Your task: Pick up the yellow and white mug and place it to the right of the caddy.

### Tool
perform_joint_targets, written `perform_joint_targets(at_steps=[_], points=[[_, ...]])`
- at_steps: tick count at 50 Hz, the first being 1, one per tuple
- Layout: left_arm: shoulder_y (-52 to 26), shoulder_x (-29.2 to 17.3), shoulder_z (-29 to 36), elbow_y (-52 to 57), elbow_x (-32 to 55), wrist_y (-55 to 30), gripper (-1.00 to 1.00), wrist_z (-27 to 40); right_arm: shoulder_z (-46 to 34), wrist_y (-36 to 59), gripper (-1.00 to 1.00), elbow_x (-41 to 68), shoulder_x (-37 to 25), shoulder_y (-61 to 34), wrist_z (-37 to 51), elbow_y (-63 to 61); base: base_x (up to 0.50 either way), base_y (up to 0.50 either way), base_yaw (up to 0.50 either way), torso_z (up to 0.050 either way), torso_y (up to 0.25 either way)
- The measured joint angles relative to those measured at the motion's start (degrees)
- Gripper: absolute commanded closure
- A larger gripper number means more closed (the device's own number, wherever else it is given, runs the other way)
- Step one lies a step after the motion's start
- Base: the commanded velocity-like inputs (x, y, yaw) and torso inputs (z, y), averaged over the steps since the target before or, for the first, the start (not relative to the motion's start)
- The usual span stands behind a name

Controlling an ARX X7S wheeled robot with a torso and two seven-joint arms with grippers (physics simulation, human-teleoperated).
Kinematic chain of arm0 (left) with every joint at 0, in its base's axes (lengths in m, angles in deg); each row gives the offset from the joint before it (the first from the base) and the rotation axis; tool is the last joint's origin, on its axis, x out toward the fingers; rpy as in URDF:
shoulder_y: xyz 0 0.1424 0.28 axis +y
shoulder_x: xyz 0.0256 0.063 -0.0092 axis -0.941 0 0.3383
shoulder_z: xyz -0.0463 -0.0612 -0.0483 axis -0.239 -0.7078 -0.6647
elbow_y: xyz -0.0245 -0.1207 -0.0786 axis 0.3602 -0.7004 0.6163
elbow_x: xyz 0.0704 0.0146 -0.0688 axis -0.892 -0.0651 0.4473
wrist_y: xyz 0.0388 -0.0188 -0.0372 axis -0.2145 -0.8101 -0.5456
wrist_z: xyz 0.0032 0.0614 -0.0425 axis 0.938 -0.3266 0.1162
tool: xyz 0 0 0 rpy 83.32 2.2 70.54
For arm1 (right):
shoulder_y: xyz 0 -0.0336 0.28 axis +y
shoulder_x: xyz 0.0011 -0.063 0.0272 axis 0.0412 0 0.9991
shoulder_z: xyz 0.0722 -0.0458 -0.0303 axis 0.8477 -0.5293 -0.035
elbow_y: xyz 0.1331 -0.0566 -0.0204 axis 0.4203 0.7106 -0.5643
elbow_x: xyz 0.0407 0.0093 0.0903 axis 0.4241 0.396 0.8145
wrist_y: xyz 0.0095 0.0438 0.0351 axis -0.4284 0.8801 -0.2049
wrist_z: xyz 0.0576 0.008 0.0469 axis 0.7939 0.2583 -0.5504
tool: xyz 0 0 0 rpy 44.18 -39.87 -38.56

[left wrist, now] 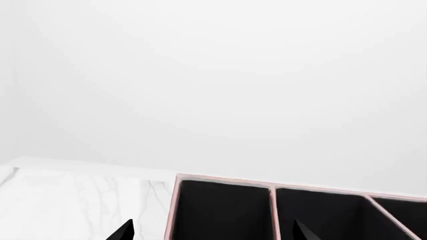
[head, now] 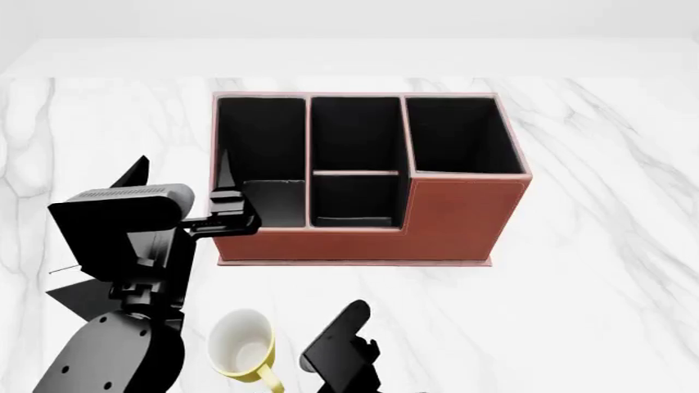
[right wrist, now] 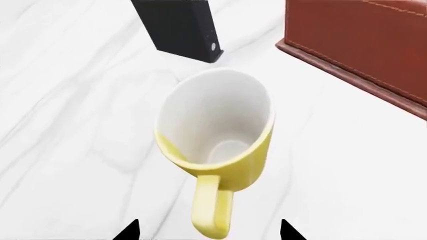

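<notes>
The yellow and white mug [right wrist: 220, 130] stands upright on the marble table, its handle [right wrist: 212, 210] pointing at my right gripper [right wrist: 208, 232]. That gripper is open, one fingertip on each side of the handle, not touching it. In the head view the mug [head: 242, 348] is near the front edge, in front of the caddy's left end. The reddish-brown caddy [head: 437, 221] fills the table's middle. My left gripper [left wrist: 213, 235] is open and empty, above the caddy's left rim [left wrist: 177, 200]. In the head view it [head: 232, 214] is by the caddy's front left compartment.
A black slab [right wrist: 177, 27] stands just beyond the mug; I cannot tell if it belongs to my left arm [head: 120, 237]. My right arm [head: 340, 352] shows just right of the mug. White marble table [head: 611, 270] extends right of the caddy.
</notes>
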Motion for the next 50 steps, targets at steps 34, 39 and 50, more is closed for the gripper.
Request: perform_joint_targets(at_steps=[34,39,50], points=[[-0.1,-0.7,0.4,-0.4,0.7,0.4,-1.0,0.5,-1.7,-8.2,-1.0,0.3,2.2,-2.0,-3.2,12.0,0.0,0.0,0.0,0.0,0.0],[-0.2,-0.7,0.4,-0.4,0.8,0.5,-1.0,0.6,-1.9,-9.4,-1.0,0.5,2.6,-2.2,-3.8,13.9,0.0,0.0,0.0,0.0,0.0],[-0.2,-0.9,0.5,-0.4,1.0,0.5,-1.0,0.8,-2.5,-11.5,-1.0,0.8,3.3,-2.6,-4.9,17.9,0.0,0.0,0.0,0.0,0.0]])
